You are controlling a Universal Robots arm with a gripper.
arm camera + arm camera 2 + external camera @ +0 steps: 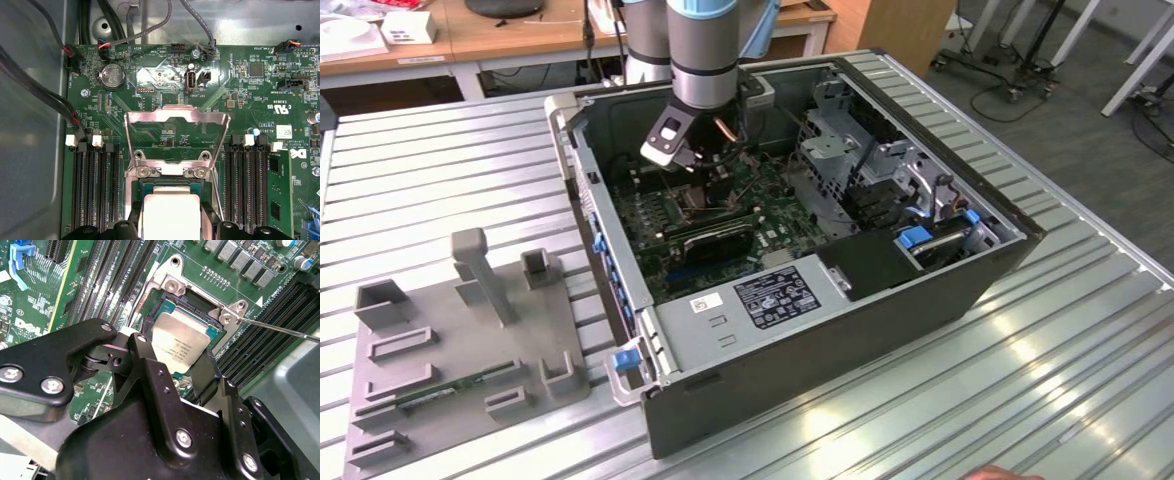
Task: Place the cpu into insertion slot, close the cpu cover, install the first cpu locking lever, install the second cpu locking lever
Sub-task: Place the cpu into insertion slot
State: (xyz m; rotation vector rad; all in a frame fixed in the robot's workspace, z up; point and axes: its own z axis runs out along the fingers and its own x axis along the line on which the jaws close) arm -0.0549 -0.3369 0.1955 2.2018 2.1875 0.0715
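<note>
Narrow claw: gripper pinches cpu by opposite edges. Chip level, directly over insertion slot; seated or just above, cannot tell. Open cpu cover stands up from one slot edge. Chip likely light, rigid, slick on top, fragile underneath; edge hold suits it, no tilting.
</note>
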